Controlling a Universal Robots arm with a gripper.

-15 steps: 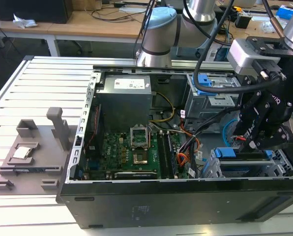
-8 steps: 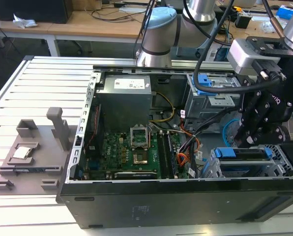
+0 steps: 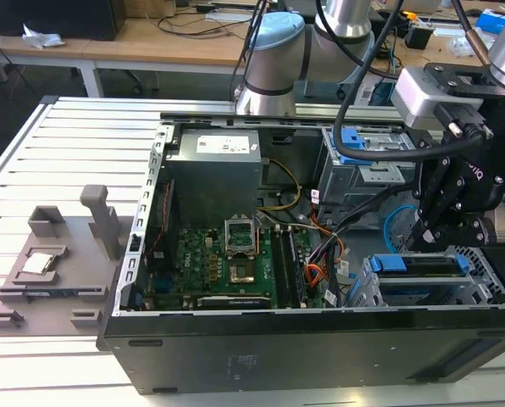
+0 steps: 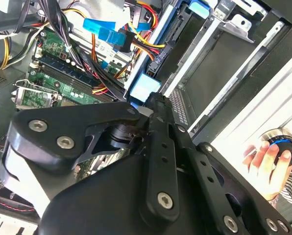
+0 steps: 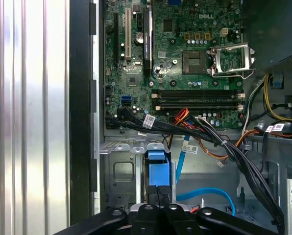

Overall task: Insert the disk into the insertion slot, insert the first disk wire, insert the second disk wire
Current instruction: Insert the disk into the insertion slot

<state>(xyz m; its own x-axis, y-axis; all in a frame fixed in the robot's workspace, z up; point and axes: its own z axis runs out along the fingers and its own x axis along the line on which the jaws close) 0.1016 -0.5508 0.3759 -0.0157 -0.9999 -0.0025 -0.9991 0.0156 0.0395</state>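
The disk (image 3: 422,264), grey in a bright blue carrier, lies in the insertion slot (image 3: 373,292), the silver perforated cage at the front corner of the open computer case on the exterior view's right. My gripper (image 3: 424,242) stands right above it, shut, with its tips on the carrier's blue end (image 5: 156,169). In the first wrist view my fingers (image 5: 159,196) lie side by side with nothing seen between them. A thin red-orange cable (image 3: 338,248), the first disk wire, loops loose between the motherboard and the cage; its plug end is hidden.
A light blue cable (image 5: 205,193) curls beside the cage. Black and coloured wire bundles (image 5: 214,139) cross above it. A second cage with a blue latch (image 3: 354,142) sits at the back. A grey fixture (image 3: 49,271) lies on the table. A person's hand (image 4: 266,156) shows outside the case.
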